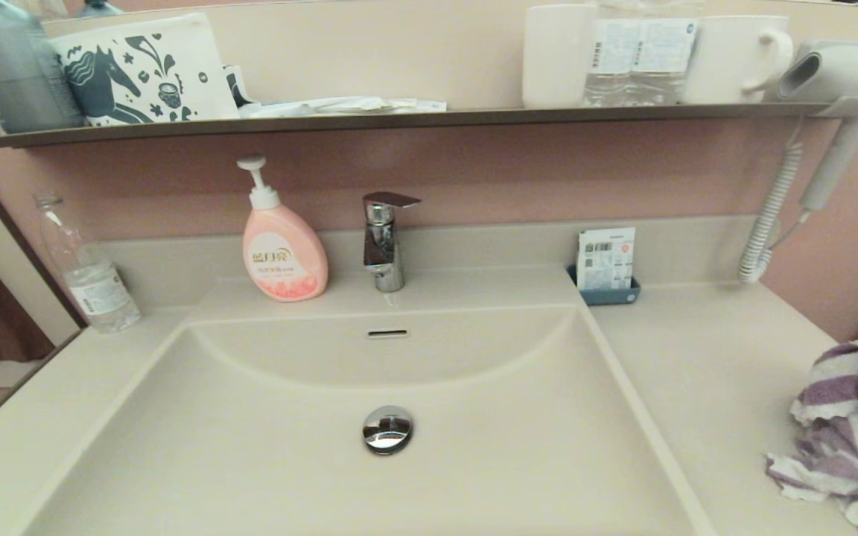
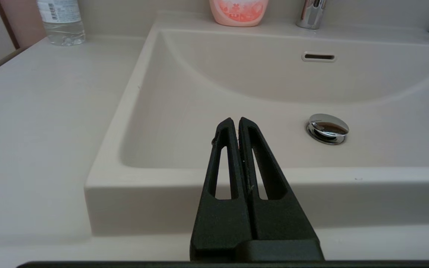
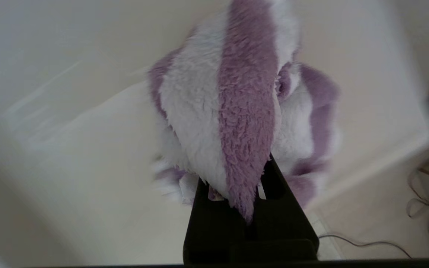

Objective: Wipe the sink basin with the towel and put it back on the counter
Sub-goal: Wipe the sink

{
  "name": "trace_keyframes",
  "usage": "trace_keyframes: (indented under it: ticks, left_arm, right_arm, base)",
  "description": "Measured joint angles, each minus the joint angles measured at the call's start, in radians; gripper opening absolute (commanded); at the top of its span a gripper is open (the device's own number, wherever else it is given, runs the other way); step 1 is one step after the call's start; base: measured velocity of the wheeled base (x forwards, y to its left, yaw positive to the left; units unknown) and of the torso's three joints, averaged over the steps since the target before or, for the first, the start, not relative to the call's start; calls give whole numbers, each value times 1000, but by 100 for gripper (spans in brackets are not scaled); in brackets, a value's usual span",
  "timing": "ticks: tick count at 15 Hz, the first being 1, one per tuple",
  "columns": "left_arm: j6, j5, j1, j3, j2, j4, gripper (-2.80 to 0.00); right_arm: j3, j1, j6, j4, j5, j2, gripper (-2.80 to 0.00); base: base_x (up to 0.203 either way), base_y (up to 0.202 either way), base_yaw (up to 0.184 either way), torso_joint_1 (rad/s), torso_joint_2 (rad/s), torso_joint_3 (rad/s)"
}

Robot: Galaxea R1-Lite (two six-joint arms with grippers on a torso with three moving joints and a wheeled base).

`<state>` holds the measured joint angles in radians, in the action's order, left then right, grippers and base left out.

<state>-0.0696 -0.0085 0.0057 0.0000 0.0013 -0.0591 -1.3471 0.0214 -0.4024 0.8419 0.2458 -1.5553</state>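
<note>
Right wrist view shows the right gripper (image 3: 250,193) fingers clamped on the towel (image 3: 233,111) above the counter (image 3: 88,156).

A dusty-pink wall (image 1: 518,167) rises behind the chrome faucet (image 1: 384,240). Above the faucet runs a thin dark brown shelf (image 1: 399,119) carrying a white pouch printed with a dark horse (image 1: 142,71), white mugs (image 1: 734,59) and clear bottles. Right of the faucet, a grey wall-mounted hair dryer (image 1: 842,82) hangs with its coiled cord. Left of it stands a pink pump soap bottle (image 1: 282,249).
</note>
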Motion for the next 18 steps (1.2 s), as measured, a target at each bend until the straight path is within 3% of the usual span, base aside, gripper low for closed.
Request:
trace_keyframes:
  ticks: [3, 7, 8, 12, 18]
  left_arm:
    - [0, 1, 0, 0, 0, 0, -280]
    - [0, 0, 0, 0, 0, 0, -280]
    - [0, 0, 0, 0, 0, 0, -280]
    - [0, 0, 0, 0, 0, 0, -280]
    - [0, 0, 0, 0, 0, 0, -280]
  right_arm:
    - [17, -177, -107, -7, -7, -21, -280]
    - [46, -302, -264, -10, -12, -74, -280]
    - [51, -319, -273, -10, -14, -78, 0]
    - [36, -326, -248, 26, 30, -43, 0]
    - [-193, -282, -197, 198, -4, 59, 0]
  base:
    - [0, 0, 0, 0, 0, 0]
    - [0, 0, 0, 0, 0, 0]
    - [0, 0, 0, 0, 0, 0]
    - [0, 0, 0, 0, 0, 0]
    - [0, 0, 0, 0, 0, 0]
